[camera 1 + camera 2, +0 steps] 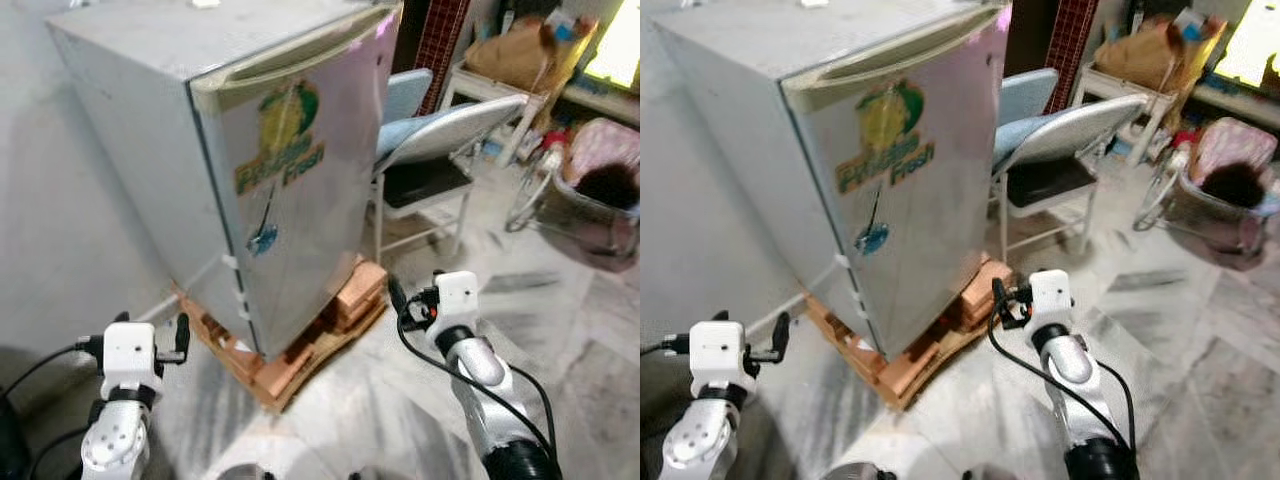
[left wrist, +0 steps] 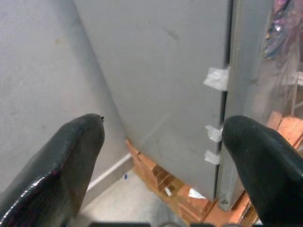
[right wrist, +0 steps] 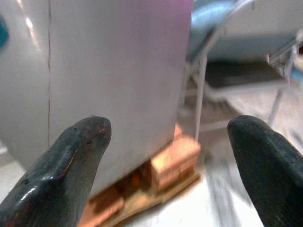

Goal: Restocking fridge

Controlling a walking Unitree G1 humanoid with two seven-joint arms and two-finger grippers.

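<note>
Left gripper (image 2: pixel 163 142) spread wide, empty, low by the fridge (image 1: pixel 250 160) left side, near its taped door edge. Fridge stands shut on bricks (image 1: pixel 300 350), door sticker (image 1: pixel 282 150) facing the robot. Right gripper (image 3: pixel 170 142) also spread, empty, low off the fridge front right corner. Folding chair (image 1: pixel 440 150) just right of the fridge; basket (image 1: pixel 600 190) farther right on the floor.

Uneven indoor light is seen, with an overexposed patch at the upper right. A purplish sheen is reflected on the fridge door (image 1: pixel 300 180). The right wrist view is blurred; head views are slightly soft.
</note>
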